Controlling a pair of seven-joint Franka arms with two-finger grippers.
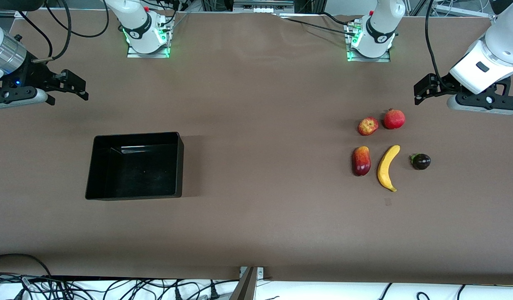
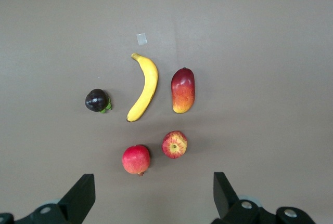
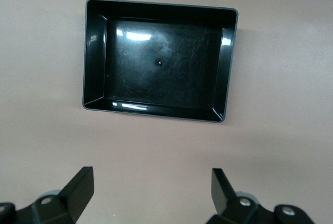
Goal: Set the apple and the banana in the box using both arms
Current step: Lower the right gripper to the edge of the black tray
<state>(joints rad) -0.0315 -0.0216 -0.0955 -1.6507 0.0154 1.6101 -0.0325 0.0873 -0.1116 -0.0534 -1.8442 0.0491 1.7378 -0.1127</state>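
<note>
The apple (image 1: 367,126), red with yellow patches, lies on the table toward the left arm's end and shows in the left wrist view (image 2: 174,144). The yellow banana (image 1: 387,167) lies nearer the front camera than the apple and shows in the left wrist view (image 2: 144,88). The black box (image 1: 135,171) stands empty toward the right arm's end and shows in the right wrist view (image 3: 156,7). My left gripper (image 1: 418,93) is open and empty in the air beside the fruits (image 2: 153,198). My right gripper (image 1: 79,89) is open and empty, up beside the box (image 3: 151,195).
A uniformly red round fruit (image 1: 394,119) lies beside the apple. An oblong red and orange fruit (image 1: 361,161) and a dark purple fruit (image 1: 421,161) flank the banana. A small piece of tape (image 1: 388,201) lies near the banana's tip. Both arm bases stand along the table's edge farthest from the front camera.
</note>
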